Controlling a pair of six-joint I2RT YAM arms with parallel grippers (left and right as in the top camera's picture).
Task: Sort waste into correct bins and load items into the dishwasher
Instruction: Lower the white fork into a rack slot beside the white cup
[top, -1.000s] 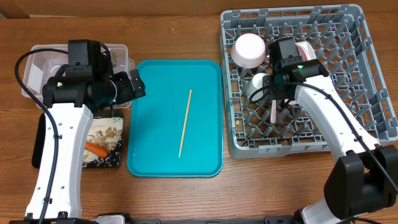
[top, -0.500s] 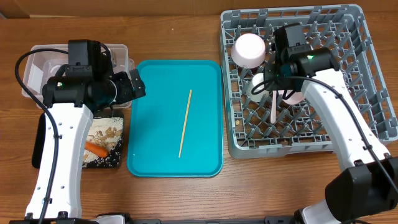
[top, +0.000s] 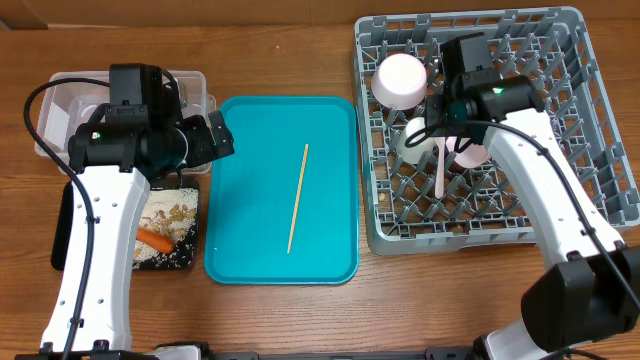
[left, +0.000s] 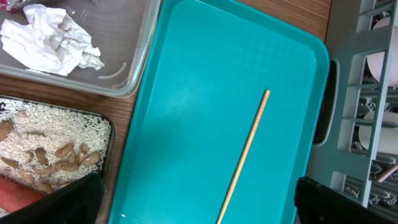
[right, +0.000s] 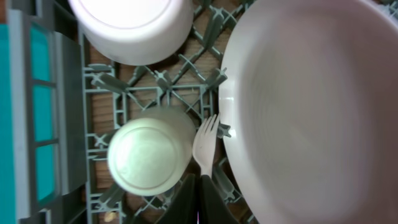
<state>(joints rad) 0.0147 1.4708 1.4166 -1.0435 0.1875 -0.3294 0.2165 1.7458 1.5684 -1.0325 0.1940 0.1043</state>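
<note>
On the near side of the wooden worktop (top: 300, 320), at the left, a flat black rectangular tray (top: 192, 258) is seen. It is loaded with white rice (left: 56, 134), tan nuts (left: 65, 152) and an orange carrot piece (top: 155, 239). Just to its right a large teal serving tray (top: 250, 200) is laid, and a thin wooden chopstick (top: 298, 198) lies alone on it, lengthwise. The left tool (top: 225, 138) is poised over the teal tray's left rim, jaws spread wide, with nothing gripped.

To the right a square grey plastic dish rack (top: 560, 180) is placed. A white plastic fork (right: 205, 144) is lodged on its grid between a small white cup (right: 149, 158) and a white round plate (right: 311, 112). The right tool (right: 202, 193) is closed tight at the fork's head end; whether the fork is touched cannot be told. A white bowl (right: 127, 25) is set bottom up behind the cup.

Farthest back at the left, a clear deep plastic tub (top: 195, 85) is seen, with a crumpled white paper napkin (left: 46, 37) inside.
</note>
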